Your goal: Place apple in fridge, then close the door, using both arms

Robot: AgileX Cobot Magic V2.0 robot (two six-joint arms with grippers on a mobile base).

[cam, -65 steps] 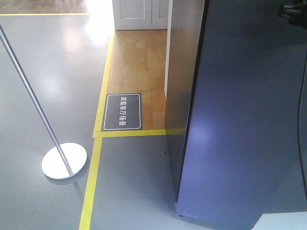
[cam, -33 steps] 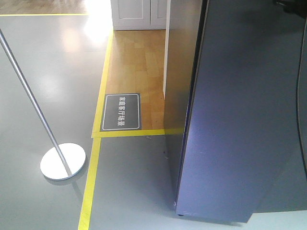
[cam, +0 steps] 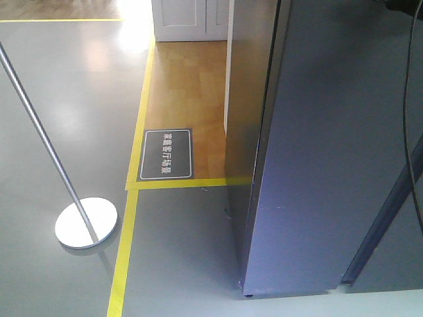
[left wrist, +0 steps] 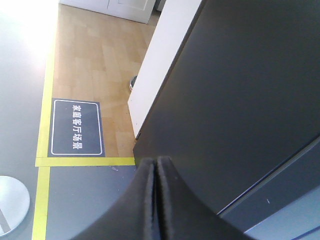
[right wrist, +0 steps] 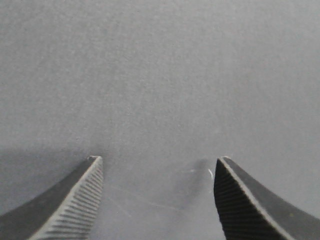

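Note:
The fridge (cam: 246, 99) stands at the right, dark grey. The door's (cam: 330, 165) dark outer face fills most of the right half, and its bottom edge and right edge show. The door also shows in the left wrist view (left wrist: 240, 90). My left gripper (left wrist: 156, 162) is shut and empty, its tips in the air, away from the door's lower face. My right gripper (right wrist: 159, 160) is open and empty, tips close against a flat grey surface (right wrist: 160, 75) that fills its view. The apple and the fridge's inside are out of view.
A metal pole on a round white base (cam: 86, 222) stands on the grey floor at the left. Yellow floor tape (cam: 129, 238) borders a wooden floor with a dark sign mat (cam: 168, 153). White cabinet doors (cam: 188, 16) are at the back. A black cable (cam: 407, 119) hangs at the right.
The door's dark face has swung back and away from the camera; its bottom and right edges now show. The black arm part at the top right has moved nearly out of frame.

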